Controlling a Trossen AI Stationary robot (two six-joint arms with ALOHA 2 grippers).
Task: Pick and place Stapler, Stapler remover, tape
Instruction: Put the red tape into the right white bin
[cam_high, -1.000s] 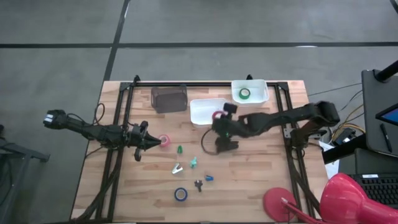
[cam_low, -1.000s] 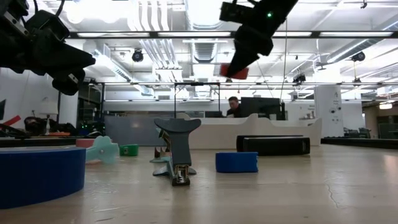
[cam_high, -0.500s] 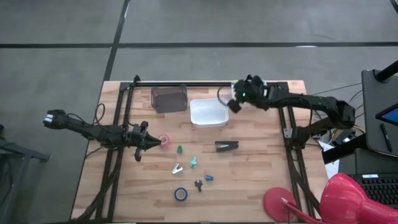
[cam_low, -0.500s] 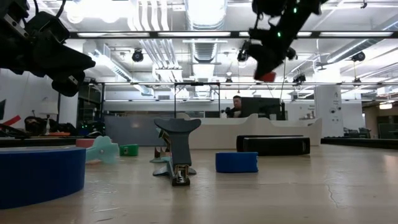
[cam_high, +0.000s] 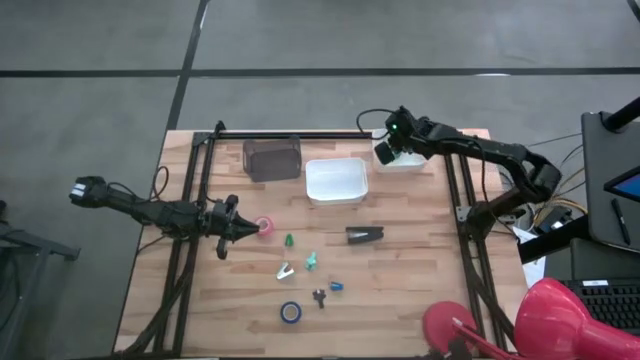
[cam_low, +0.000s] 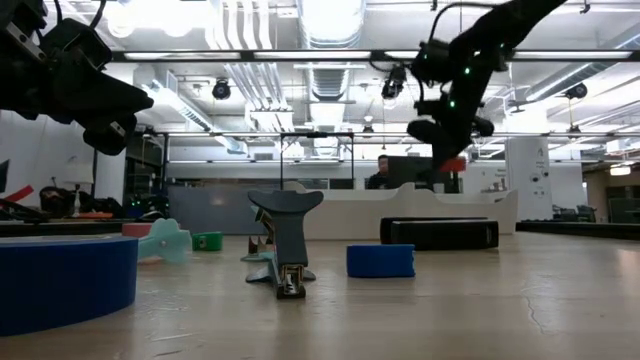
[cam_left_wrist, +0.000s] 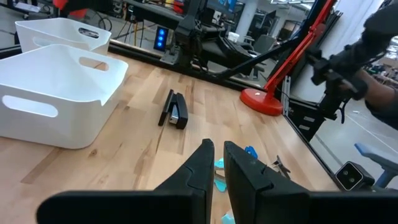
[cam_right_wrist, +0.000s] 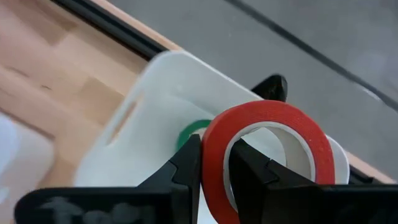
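The red tape (cam_right_wrist: 273, 118) sits in my right gripper (cam_right_wrist: 214, 152), which hangs above the far-right white bin (cam_high: 418, 161) (cam_right_wrist: 143, 124). The green tape (cam_right_wrist: 188, 134) lies in that bin. In the low view the right gripper (cam_low: 448, 140) is high over the table with the red tape (cam_low: 455, 163) below it. The black stapler (cam_high: 363, 234) (cam_left_wrist: 175, 111) lies flat on the wood. The pink tape (cam_high: 265, 227) lies just in front of my shut left gripper (cam_high: 246, 230) (cam_left_wrist: 215, 155). The blue tape (cam_high: 290, 312) lies near the table's near edge. My right gripper holds the red tape by its ring wall (cam_right_wrist: 214, 140), one finger inside the hole and one outside. The roll is lifted clear above the white bin and stands on edge beyond the fingers.
A middle white bin (cam_high: 335, 180) and a dark bin (cam_high: 272, 158) stand along the far side. Several small green, teal and blue items (cam_high: 311, 261) lie mid-table, with a dark clip-like tool (cam_high: 319, 295) (cam_low: 285, 240) beside them. A red lamp base (cam_high: 455, 325) sits at the near right corner.
My right gripper has carried the red tape from above the stapler toward the table's far right corner, over the middle white bin, to above the far-right bin. It has also come down. The left arm has kept still.
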